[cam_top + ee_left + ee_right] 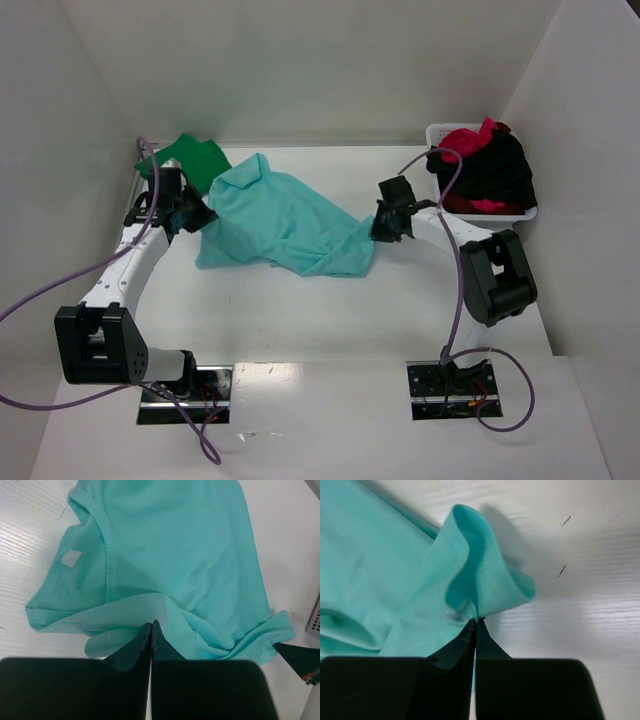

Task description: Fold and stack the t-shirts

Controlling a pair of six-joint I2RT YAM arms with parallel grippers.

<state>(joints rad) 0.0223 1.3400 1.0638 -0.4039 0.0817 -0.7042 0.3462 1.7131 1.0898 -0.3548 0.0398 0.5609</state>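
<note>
Rumpled across the middle of the white table (300, 330), a teal t-shirt (285, 220), stretched from upper left to lower right. Closed on its left edge, the left gripper (192, 215); closed on its lower right corner, the right gripper (390, 225), the left one raised, the right one low. Behind the left gripper, near the back wall, a dark green t-shirt (195, 155) in a heap, just beside the teal one. At the far right corner, a white basket (436, 131) piled with a black t-shirt (500, 170) and a red t-shirt (470, 138), red showing on top and again at the front rim. Purple cables (460, 290) looping from each arm toward the near edge.
</note>
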